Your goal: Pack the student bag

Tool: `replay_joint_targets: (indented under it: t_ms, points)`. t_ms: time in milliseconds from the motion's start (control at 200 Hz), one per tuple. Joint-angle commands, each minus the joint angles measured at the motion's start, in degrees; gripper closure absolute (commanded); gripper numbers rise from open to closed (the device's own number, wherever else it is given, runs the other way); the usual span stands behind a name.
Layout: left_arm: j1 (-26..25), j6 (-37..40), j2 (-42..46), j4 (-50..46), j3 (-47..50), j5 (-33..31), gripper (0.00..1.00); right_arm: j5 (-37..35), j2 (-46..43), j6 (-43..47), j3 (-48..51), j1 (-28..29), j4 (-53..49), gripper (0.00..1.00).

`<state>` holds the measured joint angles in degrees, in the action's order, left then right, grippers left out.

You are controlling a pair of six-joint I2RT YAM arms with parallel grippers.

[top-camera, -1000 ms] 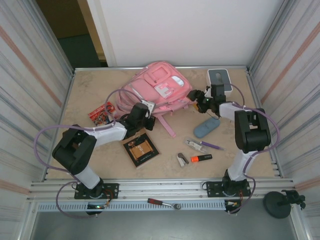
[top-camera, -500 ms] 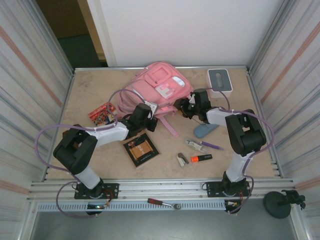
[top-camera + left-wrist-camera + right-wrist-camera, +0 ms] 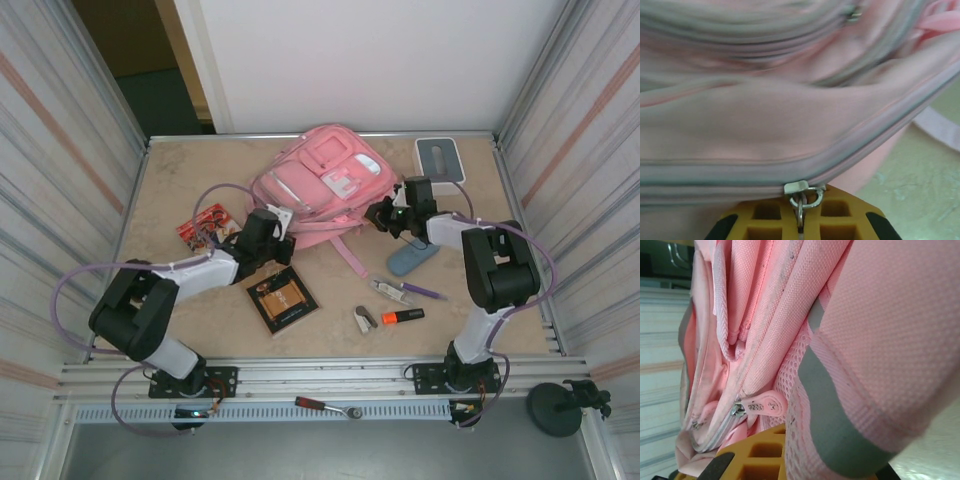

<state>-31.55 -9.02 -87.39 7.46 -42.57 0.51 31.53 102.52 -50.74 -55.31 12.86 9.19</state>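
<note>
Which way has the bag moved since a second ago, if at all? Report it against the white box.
Yes. The bag has shifted right, narrowing its gap to the white box.

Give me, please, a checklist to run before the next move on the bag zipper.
1. Left tool shut on zipper pull: ok.
2. Right tool gripping the bag: cannot tell.
3. Strap apart from both tools: ok.
4. Bag resting on the table: ok.
5. Notebook and highlighter packed: not ok, both lie on the table.
</note>
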Motion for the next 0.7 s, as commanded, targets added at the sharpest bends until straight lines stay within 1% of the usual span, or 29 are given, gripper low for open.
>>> replay_joint_targets:
  t_ms: [0,65,135,180,240,351,486,591,691]
  points:
    - [1.7,0.7,3.8,-3.3,0.2,-0.2,1.0,-5.2,-2.9,10.8,-4.1,-3.2,-8.5,0.76]
    - [1.8,0.2,5.0,-4.3,-0.6,3.2,1.0,-10.7,-6.5,17.6,-4.4,-2.6,-13.7,0.56]
    - [2.5,-0.1,6.1,-5.4,-1.6,7.1,1.0,-18.0,-11.7,25.6,-3.0,-0.6,-16.8,0.39]
    - [3.3,-0.5,6.7,-5.7,-2.1,9.7,1.0,-21.5,-14.9,31.4,-1.6,1.5,-17.0,0.31]
    - [4.6,-0.7,7.4,-6.0,-2.7,13.4,1.0,-24.3,-18.1,39.0,-0.1,5.5,-16.3,0.24]
    - [5.4,-0.1,8.0,-7.8,-4.6,17.2,1.0,-26.8,-19.8,50.5,1.9,13.9,-11.9,0.19]
    - [5.6,0.2,8.6,-9.3,-6.8,19.3,1.0,-24.9,-17.1,59.6,1.4,21.8,-7.7,0.17]
    - [5.6,0.6,8.9,-10.6,-8.5,20.5,1.0,-25.9,-12.2,64.5,-1.6,25.5,-8.1,0.17]
    - [5.6,0.8,8.8,-11.0,-9.4,21.4,1.0,-26.5,-7.6,67.1,-5.0,26.6,-7.8,0.19]
